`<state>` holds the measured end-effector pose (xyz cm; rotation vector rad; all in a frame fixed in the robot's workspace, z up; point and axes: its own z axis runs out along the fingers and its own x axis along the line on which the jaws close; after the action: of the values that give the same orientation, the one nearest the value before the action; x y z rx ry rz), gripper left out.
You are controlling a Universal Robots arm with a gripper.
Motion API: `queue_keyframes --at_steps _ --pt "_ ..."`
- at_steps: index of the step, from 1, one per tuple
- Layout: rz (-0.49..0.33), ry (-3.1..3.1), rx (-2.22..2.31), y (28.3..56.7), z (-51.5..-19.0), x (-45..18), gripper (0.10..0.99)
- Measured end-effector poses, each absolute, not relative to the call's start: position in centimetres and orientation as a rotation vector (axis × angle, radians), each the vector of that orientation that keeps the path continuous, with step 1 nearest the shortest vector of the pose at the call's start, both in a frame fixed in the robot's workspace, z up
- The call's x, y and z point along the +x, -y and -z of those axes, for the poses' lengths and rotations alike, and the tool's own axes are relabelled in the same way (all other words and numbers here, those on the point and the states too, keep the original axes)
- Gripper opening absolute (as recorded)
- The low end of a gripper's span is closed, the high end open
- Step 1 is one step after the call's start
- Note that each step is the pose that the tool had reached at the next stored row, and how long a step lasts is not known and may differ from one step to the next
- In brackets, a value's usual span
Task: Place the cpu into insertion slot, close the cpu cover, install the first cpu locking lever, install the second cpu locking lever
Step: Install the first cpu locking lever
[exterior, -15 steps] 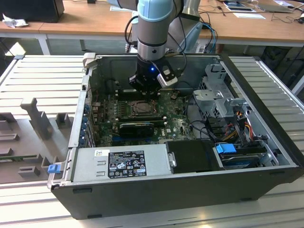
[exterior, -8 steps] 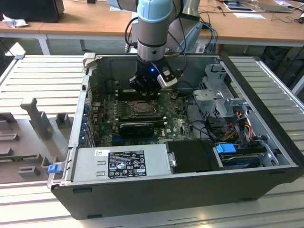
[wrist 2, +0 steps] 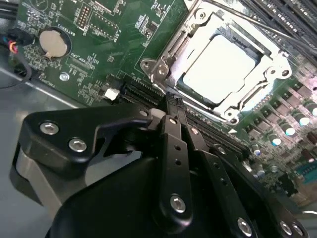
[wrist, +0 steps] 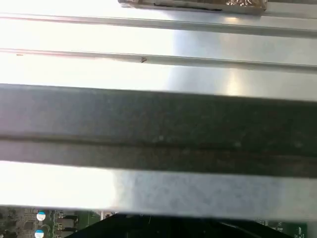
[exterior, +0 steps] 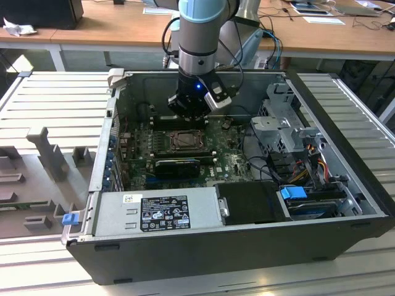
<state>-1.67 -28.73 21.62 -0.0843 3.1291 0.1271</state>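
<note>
Nearest in the exterior view lies the pale, ribbed metal worktop [exterior: 55, 117], on which an open black computer case [exterior: 345, 185] lies on its side. On the exterior view's left of the case sit grey fixture blocks [exterior: 46, 157] on the worktop. Inside the case, along its near edge, a grey power supply [exterior: 154, 213] carries a black label, with a blue tab [exterior: 293, 193] and drive bays [exterior: 287, 126] toward the exterior view's right. Farther in lies the green circuit board [exterior: 228, 157], and near its middle the insertion slot [exterior: 185, 140] with its silvery rim. In the second wrist view the cpu [wrist 2: 218, 64] sits flat in the insertion slot [wrist 2: 171, 47], its pale face showing through the window of the cpu cover [wrist 2: 228, 105], which lies down over the socket. A round coin battery [wrist 2: 52, 43] sits on the board well apart from the socket. The tool [exterior: 192, 114] hangs just above the board at the far side of the slot, its black fingers [wrist 2: 174, 148] drawn together with nothing between them, near the socket's corner but apart from it. In the first wrist view a dark case wall [wrist: 158, 129] runs between bright metal bands. Beyond the case, wooden desks [exterior: 117, 28] stand across the room with papers and cables on them.
</note>
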Motion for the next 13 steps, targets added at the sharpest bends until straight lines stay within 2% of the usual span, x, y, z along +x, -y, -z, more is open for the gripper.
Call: queue_keyframes --at_steps 13 --pt "-0.127 -3.129 -0.084 29.34 -21.66 -1.67 0.106"
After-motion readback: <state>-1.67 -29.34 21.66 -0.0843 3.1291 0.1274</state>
